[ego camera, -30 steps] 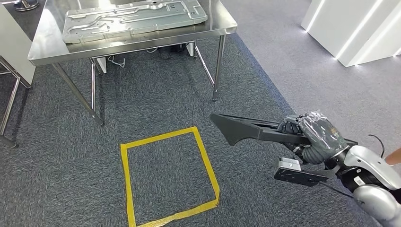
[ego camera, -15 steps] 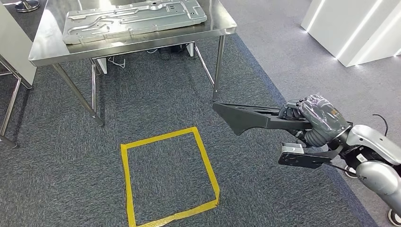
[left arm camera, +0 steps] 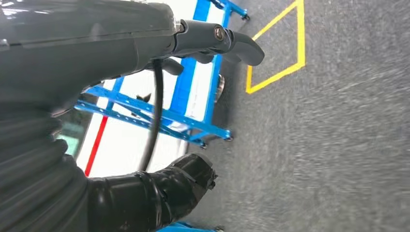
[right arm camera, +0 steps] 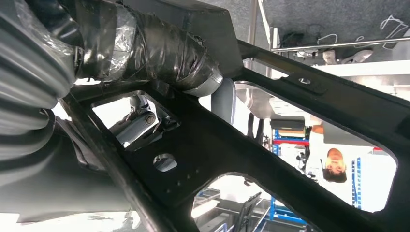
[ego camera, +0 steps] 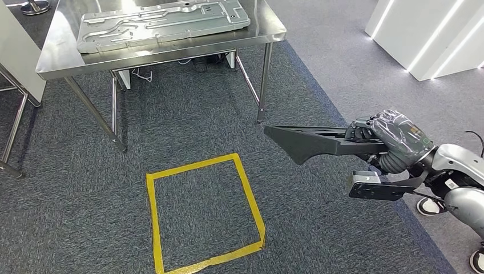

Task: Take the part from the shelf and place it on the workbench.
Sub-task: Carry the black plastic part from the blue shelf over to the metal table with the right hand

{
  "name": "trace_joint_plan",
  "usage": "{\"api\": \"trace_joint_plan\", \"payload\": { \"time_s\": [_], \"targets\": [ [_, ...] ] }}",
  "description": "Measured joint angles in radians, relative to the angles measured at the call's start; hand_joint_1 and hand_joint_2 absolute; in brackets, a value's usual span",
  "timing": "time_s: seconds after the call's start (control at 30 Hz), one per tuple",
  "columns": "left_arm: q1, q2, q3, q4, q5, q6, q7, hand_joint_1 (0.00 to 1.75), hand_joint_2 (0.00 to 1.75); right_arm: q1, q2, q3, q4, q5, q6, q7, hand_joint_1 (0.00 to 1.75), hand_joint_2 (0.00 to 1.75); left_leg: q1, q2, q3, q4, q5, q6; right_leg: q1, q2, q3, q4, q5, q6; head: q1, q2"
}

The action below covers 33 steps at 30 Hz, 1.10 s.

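Part is in my right hand, fingers wrapped tight around its back end, its pointed nose aimed toward the bench. It hangs over the carpet, well short of the bench's near leg. Carry step, I'd say. My left hand is curled in, holding nothing. Next: close on the bench and find bare steel beside the metal plate.
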State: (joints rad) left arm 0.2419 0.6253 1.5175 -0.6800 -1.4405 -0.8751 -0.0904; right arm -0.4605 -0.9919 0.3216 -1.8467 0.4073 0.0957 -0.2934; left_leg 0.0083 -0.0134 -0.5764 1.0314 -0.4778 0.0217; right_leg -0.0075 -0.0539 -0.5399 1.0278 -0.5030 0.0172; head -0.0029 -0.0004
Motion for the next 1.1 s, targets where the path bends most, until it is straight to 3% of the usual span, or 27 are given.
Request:
{"api": "trace_joint_plan", "payload": {
  "time_s": [0.07,0.13,0.23,0.3,0.43,0.57,0.63,0.7,0.8,0.9,0.97,1.03,1.1],
  "targets": [
    [-0.009,0.038,0.008,0.095,-0.018,-0.003,-0.036,0.0,1.75,-0.001,-0.001,0.001,0.003,0.004,0.0,0.0,1.75,1.75,0.0,0.002,0.0,0.0,0.0,0.0,0.0,0.002,0.0,0.0,0.0,0.0,0.0,0.0],
    [-0.011,0.039,0.01,0.132,-0.047,-0.074,-0.091,0.0,1.75,-0.004,-0.001,0.007,0.005,0.013,0.0,0.007,1.75,1.75,0.0,0.004,0.0,0.0,0.0,0.0,-0.001,0.004,0.0,0.0,0.001,-0.001,0.0,0.0],
    [-0.005,-0.055,0.01,-0.002,-0.105,-0.322,-0.186,0.0,1.75,-0.011,0.001,0.024,0.007,0.028,0.0,0.026,1.75,1.75,-0.002,0.005,0.0,0.0,-0.001,0.0,-0.003,0.005,-0.001,-0.001,0.001,-0.001,0.0,0.0],
    [-0.002,-0.123,0.011,-0.112,-0.122,-0.414,-0.213,0.0,1.75,-0.015,0.002,0.037,0.009,0.033,0.0,0.033,1.75,1.75,-0.003,0.005,0.0,0.0,-0.001,0.0,-0.004,0.004,-0.001,-0.001,0.001,-0.001,0.0,0.0],
    [0.016,-0.204,0.011,-0.234,-0.128,-0.432,-0.256,0.0,1.75,-0.027,0.008,0.058,0.01,0.043,-0.002,0.041,1.75,1.75,-0.005,0.004,-0.001,0.0,-0.001,0.001,-0.005,0.002,0.0,-0.003,0.001,-0.001,0.0,0.0],
    [0.028,-0.239,0.011,-0.268,-0.128,-0.434,-0.298,0.0,1.75,-0.028,0.015,0.065,0.01,0.053,-0.003,0.051,1.75,1.75,-0.006,0.004,-0.001,0.0,-0.001,0.001,-0.005,0.002,-0.001,-0.002,0.001,-0.001,0.0,0.0],
    [0.047,-0.37,0.002,-0.364,-0.128,-0.435,-0.31,0.0,1.75,-0.043,0.044,0.083,0.023,0.086,-0.005,0.071,1.75,1.75,-0.007,0.007,0.0,0.0,-0.003,0.002,-0.007,0.007,-0.001,-0.002,0.001,0.0,0.0,0.0],
    [0.073,-0.567,-0.014,-0.507,-0.128,-0.436,-0.321,0.0,1.75,-0.062,0.084,0.109,0.043,0.127,-0.01,0.102,1.75,1.75,-0.011,0.011,0.0,0.002,-0.005,0.007,-0.01,0.011,-0.001,-0.005,0.003,0.004,0.0,0.0],
    [0.091,-0.739,-0.036,-0.62,-0.124,-0.436,-0.321,0.0,1.75,-0.067,0.11,0.132,0.05,0.144,-0.022,0.14,1.75,1.75,-0.015,0.008,-0.002,0.006,-0.006,0.015,-0.015,0.006,0.0,-0.008,0.004,0.013,0.0,0.0],
    [0.106,-0.836,-0.06,-0.662,-0.066,-0.436,-0.27,0.0,1.75,-0.064,0.13,0.147,0.044,0.153,-0.033,0.178,1.75,1.75,-0.018,0.004,-0.004,0.003,-0.005,0.024,-0.016,0.0,0.001,-0.012,0.005,0.021,-0.001,0.0],
    [0.112,-0.88,-0.08,-0.672,-0.003,-0.436,-0.212,0.0,1.75,-0.06,0.14,0.152,0.034,0.158,-0.039,0.195,1.75,1.75,-0.012,0.002,0.004,-0.015,0.004,0.036,-0.018,0.009,0.0,-0.004,-0.003,0.028,0.0,0.0],
    [0.114,-0.909,-0.1,-0.68,0.045,-0.436,-0.169,0.0,1.75,-0.058,0.146,0.155,0.026,0.163,-0.043,0.204,1.75,1.75,-0.006,-0.001,0.013,-0.03,0.013,0.044,-0.02,0.032,-0.034,0.069,-0.046,0.031,0.0,0.0],
    [0.117,-0.929,-0.118,-0.686,0.086,-0.436,-0.136,0.0,1.75,-0.056,0.152,0.16,0.024,0.166,-0.044,0.209,1.75,1.75,-0.006,-0.004,0.015,-0.033,0.013,0.046,-0.021,0.047,-0.101,0.195,-0.101,0.034,0.0,0.0]
  ]
}}
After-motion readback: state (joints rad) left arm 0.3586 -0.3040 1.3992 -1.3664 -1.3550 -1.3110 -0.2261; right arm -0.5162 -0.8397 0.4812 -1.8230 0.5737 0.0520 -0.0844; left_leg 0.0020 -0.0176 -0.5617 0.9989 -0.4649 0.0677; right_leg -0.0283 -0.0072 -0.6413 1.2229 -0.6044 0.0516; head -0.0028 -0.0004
